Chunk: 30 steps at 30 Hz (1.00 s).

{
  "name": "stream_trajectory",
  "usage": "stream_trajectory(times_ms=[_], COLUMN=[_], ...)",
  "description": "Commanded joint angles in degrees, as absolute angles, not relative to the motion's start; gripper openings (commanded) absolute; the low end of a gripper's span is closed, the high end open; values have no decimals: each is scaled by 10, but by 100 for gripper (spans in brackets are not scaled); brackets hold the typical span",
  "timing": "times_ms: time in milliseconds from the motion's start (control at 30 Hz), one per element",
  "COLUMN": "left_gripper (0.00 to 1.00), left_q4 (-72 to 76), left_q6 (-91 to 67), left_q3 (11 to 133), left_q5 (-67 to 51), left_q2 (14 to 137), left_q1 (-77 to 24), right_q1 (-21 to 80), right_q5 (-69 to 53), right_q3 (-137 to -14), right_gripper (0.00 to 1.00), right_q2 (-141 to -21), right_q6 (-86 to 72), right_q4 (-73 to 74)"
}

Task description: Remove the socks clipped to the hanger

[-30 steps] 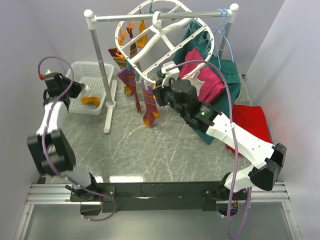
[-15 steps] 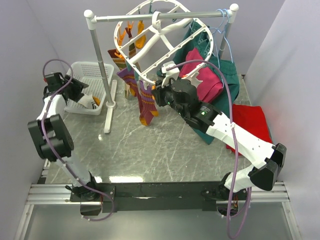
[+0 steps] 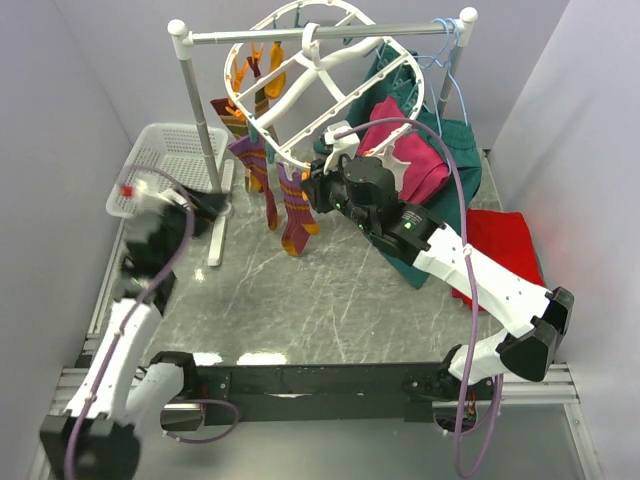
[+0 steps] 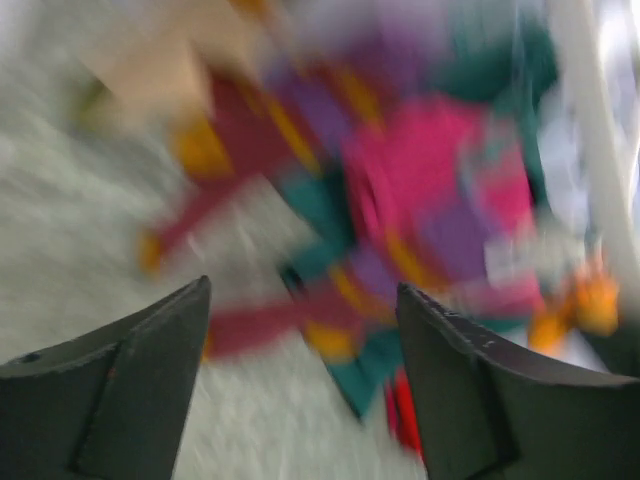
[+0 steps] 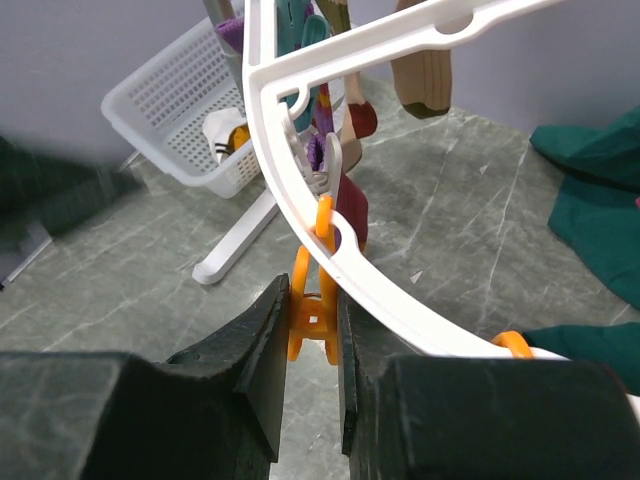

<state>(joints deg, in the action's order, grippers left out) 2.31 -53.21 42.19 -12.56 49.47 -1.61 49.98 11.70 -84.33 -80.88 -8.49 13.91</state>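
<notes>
Right wrist view — right tool [image 5: 312,335] clenched on an orange clip [image 5: 324,222] of the hanger [image 5: 262,130], frame centre; socks [image 3: 295,205] hang upper centre in top view; left tool [image 4: 302,300] released — empty.

Left pincer [image 4: 303,292] seemingly agape; right pincer [image 5: 312,300] clamped.

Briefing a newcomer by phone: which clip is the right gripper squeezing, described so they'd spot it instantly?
Find the white oval hanger on the pole rack and follow its rim to the edge nearest the arms. There the right gripper pinches an orange clip hanging from the rim; the neighbouring orange clip hangs untouched.
</notes>
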Motion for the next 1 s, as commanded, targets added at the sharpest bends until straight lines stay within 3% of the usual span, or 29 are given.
stream_trajectory(times_ms=[0,233,367,467,567,633,767,800,900,967], left_gripper=[76,83,68,67,69,69,75,77,82,85], left_q4=[149,230,314,341,366,376,391,389,386,375], left_q6=[-561,-536,-555,-554,-548,-548,-539,-538,-541,-541], left_q3=[290,226,228,258,299,335,402,416,467,503], left_q5=[-105,-89,-103,-104,-103,-105,-108,-105,-105,-96], left_q2=[443,457,517,579,640,671,757,772,825,854], left_q1=[-154,-280,-322,-356,-382,-395,-412,-413,-414,-413], right_q1=[505,505,505,506,505,505,504,504,473,404], right_q5=[88,71,67,66,66,76,112,151,180,136], right_q3=[-865,-877,-875,-878,-868,-858,-840,-831,-811,-795], right_gripper=[17,43,53,63,66,75,77,85,90,90], right_q2=[-821,-816,-802,-791,-769,-746,-699,-675,-624,-596], right_q6=[-95,-106,-113,-117,-121,-124,-122,-121,-121,-128], right_q4=[192,226,242,262,272,279,311,316,335,325])
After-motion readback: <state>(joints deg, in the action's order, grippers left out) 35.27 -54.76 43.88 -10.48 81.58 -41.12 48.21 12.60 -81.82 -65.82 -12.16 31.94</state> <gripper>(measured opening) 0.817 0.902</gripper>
